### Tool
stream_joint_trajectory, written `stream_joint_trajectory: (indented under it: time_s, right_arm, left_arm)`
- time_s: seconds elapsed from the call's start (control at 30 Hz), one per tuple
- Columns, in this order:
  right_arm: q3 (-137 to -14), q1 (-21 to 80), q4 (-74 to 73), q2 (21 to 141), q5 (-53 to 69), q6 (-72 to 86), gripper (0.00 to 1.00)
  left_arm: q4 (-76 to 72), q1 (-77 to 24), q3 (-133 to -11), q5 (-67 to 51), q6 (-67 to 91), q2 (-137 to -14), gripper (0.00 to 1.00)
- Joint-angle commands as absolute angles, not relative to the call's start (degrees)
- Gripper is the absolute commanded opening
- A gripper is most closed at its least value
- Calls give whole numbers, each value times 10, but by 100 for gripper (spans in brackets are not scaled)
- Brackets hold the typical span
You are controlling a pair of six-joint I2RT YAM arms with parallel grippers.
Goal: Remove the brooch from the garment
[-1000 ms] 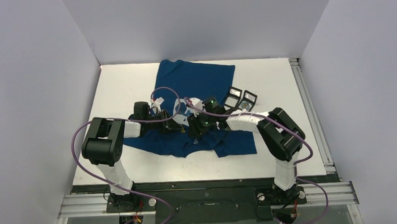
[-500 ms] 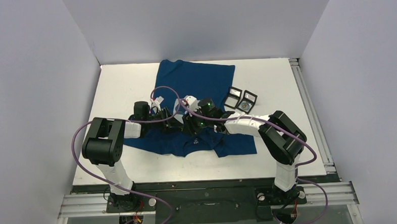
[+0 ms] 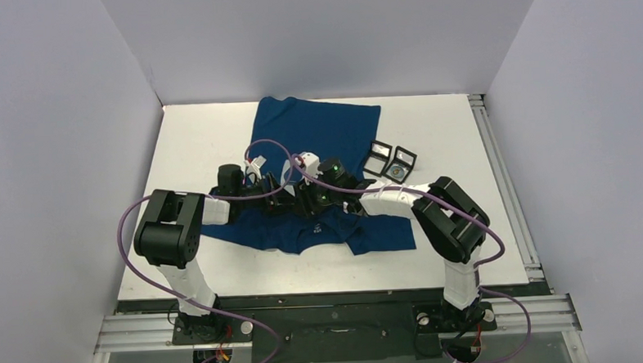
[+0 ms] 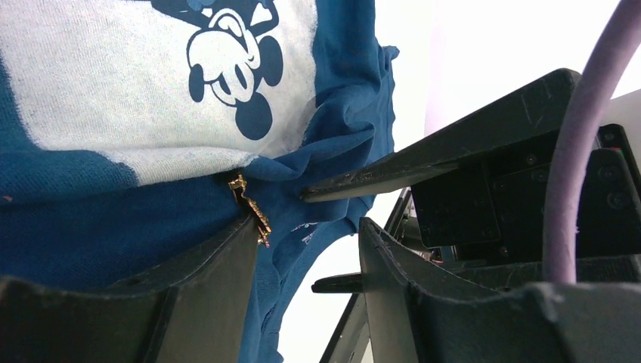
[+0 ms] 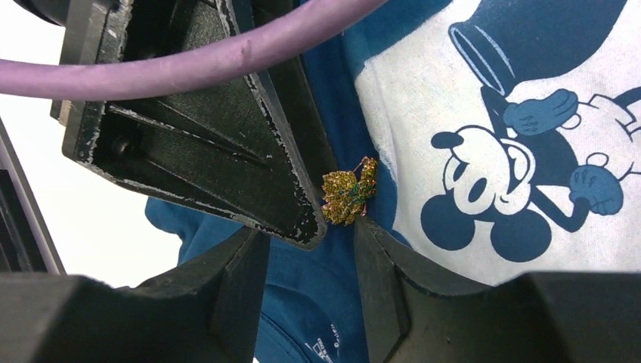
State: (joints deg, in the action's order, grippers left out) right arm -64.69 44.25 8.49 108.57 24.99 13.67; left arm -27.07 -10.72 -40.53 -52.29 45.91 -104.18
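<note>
While all jaws stand parted, the brooch sits just beyond the right pair's tips.

Left tool and right tool meet over the garment

**Out of my sight**

From above, I cannot see the brooch under the left gripper and right gripper. My left wrist camera shows it only edge-on. Both wrist views crop the mouse print on the garment.
</note>
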Motion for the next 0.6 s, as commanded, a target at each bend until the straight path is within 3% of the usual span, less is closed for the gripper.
stream_joint_trajectory:
  time_s: [0.0,0.2,0.47,0.57]
  right_arm:
    - [-635,439,143,1083,262,169,41]
    - [-595,427,196,1061,261,209,46]
    - [-574,415,237,1055,263,249,47]
    - [-584,408,241,1066,273,264,45]
  left_arm:
    - [-315,-110,-399,-528,467,-1041,45]
    - [-343,-109,-389,-519,483,-1039,26]
    - [-372,-111,-381,-516,502,-1043,16]
    - [-378,-112,-380,-518,506,-1043,9]
